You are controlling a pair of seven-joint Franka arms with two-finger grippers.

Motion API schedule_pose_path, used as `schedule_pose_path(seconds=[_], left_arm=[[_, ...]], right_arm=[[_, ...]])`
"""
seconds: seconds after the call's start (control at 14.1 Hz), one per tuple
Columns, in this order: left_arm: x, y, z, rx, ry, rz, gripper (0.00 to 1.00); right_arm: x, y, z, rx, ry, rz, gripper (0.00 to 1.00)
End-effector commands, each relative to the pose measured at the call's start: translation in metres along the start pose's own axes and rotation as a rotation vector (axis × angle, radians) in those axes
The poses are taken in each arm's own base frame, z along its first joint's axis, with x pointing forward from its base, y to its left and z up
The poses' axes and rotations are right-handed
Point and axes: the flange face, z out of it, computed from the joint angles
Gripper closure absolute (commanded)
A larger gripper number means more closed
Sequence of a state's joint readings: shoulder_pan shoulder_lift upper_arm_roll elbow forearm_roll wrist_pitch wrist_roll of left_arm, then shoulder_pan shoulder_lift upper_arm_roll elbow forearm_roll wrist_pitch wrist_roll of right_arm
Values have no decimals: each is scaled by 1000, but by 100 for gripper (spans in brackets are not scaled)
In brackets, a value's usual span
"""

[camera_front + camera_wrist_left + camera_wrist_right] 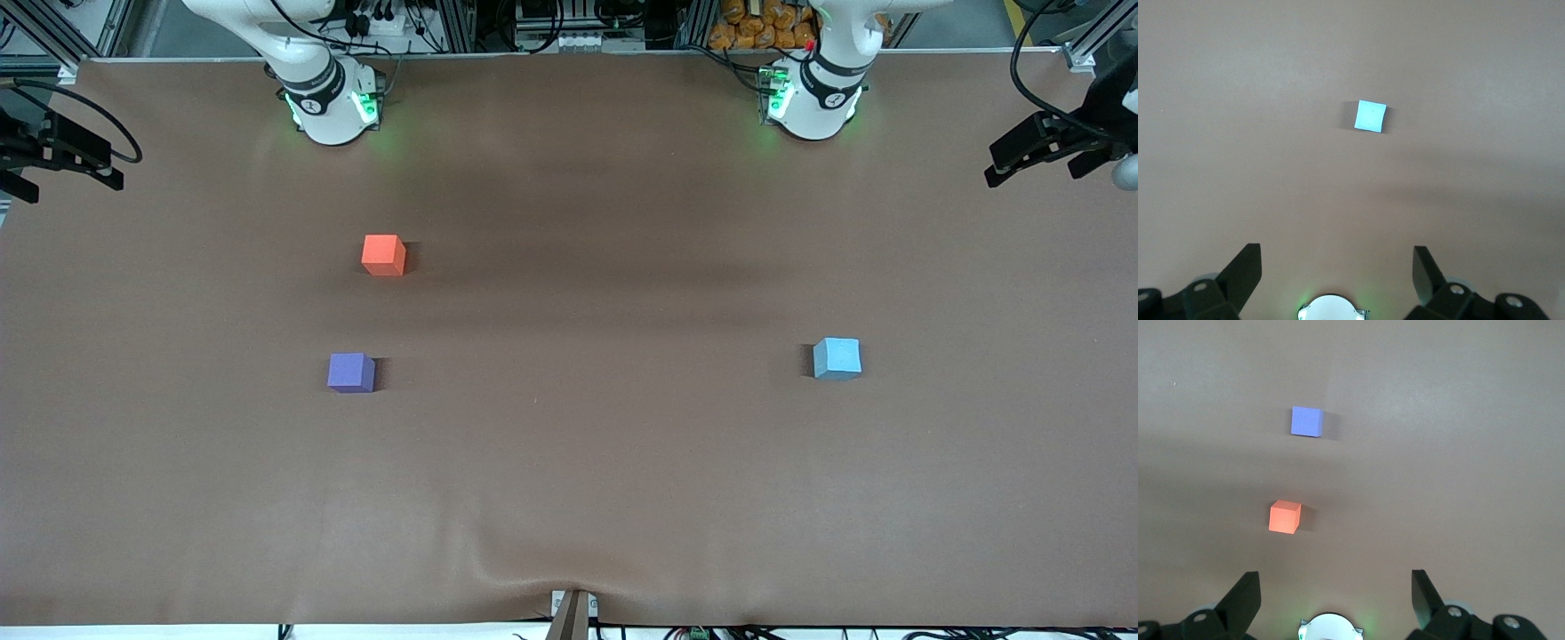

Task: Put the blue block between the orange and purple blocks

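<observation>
The blue block (pixel 837 358) sits on the brown table toward the left arm's end. It also shows in the left wrist view (pixel 1371 116). The orange block (pixel 384 254) and the purple block (pixel 351 372) sit toward the right arm's end, the purple one nearer the front camera. Both show in the right wrist view, orange (pixel 1285 517) and purple (pixel 1307 421). My left gripper (pixel 1337 257) is open and empty, high over the table. My right gripper (pixel 1335 579) is open and empty, also high over the table. Both grippers show in the front view.
The two arm bases (pixel 329 107) (pixel 813 102) stand at the table's back edge. My black grippers (pixel 62 151) (pixel 1049 147) reach in at both ends. The brown table cover has a ripple at its front edge (pixel 569 578).
</observation>
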State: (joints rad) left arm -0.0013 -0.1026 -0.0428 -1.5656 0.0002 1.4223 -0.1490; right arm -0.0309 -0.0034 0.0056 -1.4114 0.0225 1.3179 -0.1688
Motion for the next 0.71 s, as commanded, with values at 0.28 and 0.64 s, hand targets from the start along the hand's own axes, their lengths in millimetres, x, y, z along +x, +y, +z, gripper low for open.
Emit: schedule_pose_path(seconds=[0.28,0.64], left_arm=[[9,-6,-5,-2,13,4,0],[6,-2,-13,-8,29,13,0]], right_arm=[[0,1,-4,1,-3,-6,0],[0,1,-4,1,-3,-6,0]])
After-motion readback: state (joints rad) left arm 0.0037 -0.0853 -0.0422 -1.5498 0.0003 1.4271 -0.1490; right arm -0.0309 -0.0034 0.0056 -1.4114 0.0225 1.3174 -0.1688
